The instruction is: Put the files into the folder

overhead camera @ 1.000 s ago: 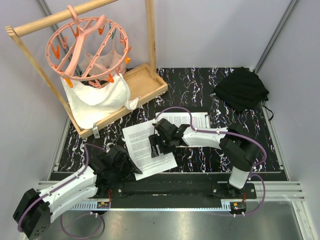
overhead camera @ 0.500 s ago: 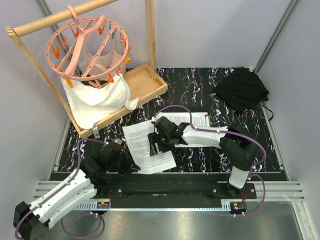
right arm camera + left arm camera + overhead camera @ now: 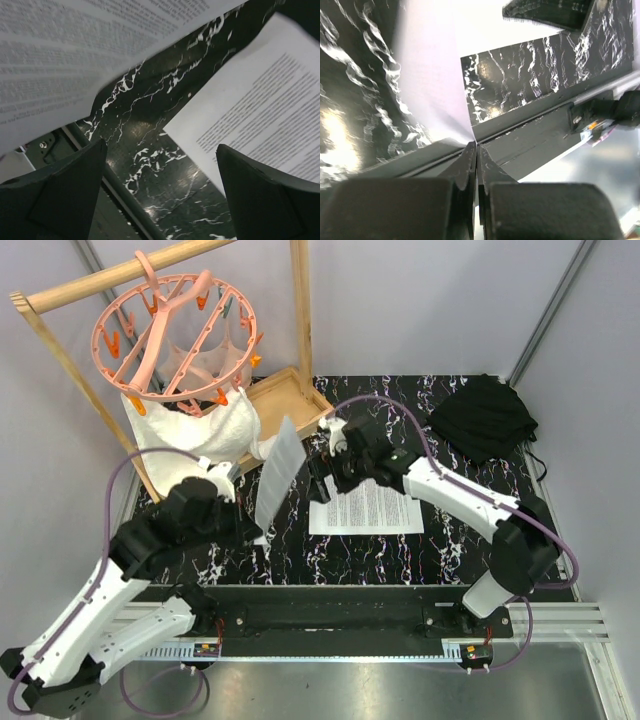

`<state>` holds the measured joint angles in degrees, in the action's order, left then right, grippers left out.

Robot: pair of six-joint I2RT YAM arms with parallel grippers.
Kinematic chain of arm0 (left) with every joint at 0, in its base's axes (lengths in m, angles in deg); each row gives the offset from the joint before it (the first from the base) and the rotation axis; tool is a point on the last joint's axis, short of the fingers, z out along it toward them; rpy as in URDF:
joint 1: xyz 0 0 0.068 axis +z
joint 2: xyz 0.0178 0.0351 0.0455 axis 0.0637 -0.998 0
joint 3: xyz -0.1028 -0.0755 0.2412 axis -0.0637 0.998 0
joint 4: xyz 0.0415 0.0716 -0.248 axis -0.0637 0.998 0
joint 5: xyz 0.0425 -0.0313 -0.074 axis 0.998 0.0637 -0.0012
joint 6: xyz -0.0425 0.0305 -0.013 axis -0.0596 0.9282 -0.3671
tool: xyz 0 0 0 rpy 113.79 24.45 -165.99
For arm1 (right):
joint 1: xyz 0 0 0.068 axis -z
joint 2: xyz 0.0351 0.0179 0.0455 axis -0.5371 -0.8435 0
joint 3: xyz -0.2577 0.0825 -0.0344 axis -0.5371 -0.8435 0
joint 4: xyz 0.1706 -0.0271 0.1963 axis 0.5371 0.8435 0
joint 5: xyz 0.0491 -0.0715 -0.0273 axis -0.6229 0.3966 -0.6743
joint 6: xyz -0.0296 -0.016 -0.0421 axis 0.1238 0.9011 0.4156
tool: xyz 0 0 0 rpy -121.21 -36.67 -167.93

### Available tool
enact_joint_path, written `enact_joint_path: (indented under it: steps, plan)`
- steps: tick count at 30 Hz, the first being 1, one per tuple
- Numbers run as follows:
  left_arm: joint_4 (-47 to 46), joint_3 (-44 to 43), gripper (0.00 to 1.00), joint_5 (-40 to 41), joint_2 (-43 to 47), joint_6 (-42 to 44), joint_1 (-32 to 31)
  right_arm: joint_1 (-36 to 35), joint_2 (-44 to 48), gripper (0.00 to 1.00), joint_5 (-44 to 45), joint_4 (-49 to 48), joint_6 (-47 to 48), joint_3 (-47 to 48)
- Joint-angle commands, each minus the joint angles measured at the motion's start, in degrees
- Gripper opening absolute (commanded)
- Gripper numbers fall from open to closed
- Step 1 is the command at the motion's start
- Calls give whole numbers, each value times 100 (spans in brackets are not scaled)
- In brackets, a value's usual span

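Your left gripper (image 3: 476, 155) pinches a corner of one white text-printed paper sheet (image 3: 278, 468), raised on edge over the black marbled table (image 3: 450, 540); your right gripper (image 3: 160, 149) hangs spread wide by a second printed sheet (image 3: 368, 508) lying flat

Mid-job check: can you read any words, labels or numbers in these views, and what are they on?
Nothing can be quoted.
On the lifted sheet, pinched by the left gripper: printed lines, too blurred to read.
On the flat sheet: dense print, too small to read.
No label, brand or number is legible elsewhere.
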<state>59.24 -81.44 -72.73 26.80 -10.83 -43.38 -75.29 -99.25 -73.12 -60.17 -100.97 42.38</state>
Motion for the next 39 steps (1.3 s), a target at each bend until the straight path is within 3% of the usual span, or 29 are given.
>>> enact_joint_path:
  steps: [1, 5, 9, 11, 17, 20, 21, 24, 29, 31, 32, 34, 37, 39]
  plan:
    - [1389, -1293, 0, -240, -930, 1946, -18, 53, 300, 100, -513, 134, 2196, 879]
    - [1927, -2058, 0, -565, -1397, 2562, -18, 44, 431, 100, -769, 117, 3341, 1424]
    - [1945, -2438, 0, -662, -1616, 2607, -18, 123, 694, 100, 108, 109, 4212, 1356]
    - [1822, -2377, 0, -943, -1661, 2642, -18, 350, 870, 100, 23, 100, 4336, 1268]
    - [1567, -2130, 0, -1655, -1845, 2774, -9, 457, 810, 100, -829, -75, 4477, 917]
    - [1575, -2165, 0, -1647, -1898, 2792, -18, 747, 608, 100, -1356, -645, 4346, 714]
    - [1584, -2174, 0, -1656, -1898, 2792, -26, 956, 590, 100, -1931, -1030, 4319, 636]
    - [1576, -2139, 0, -1752, -1855, 2783, -53, 1038, 572, 100, -2875, -1768, 5202, 56]
    - [1427, -2016, 0, -1683, -1793, 2564, -70, 1046, 151, 100, -2459, -2220, 4164, 388]
    - [1216, -2069, 0, -1447, -1819, 2162, -70, 1046, 72, 100, -1879, -2212, 2777, 651]
    - [893, -2060, 0, -1453, -1828, 2037, -70, 1046, 36, 100, -936, -2038, 2267, 722]
    - [279, -1990, 0, -1812, -1828, 1835, -62, 1090, 27, 100, -252, -1608, 1062, 950]
    - [-303, -1902, 0, -1937, -1898, 1641, -35, 1169, 123, 100, -750, -991, 374, 768]
    - [-437, -1972, 0, -1849, -2029, 1527, 26, 1213, 299, 100, -488, -631, 22, 601]
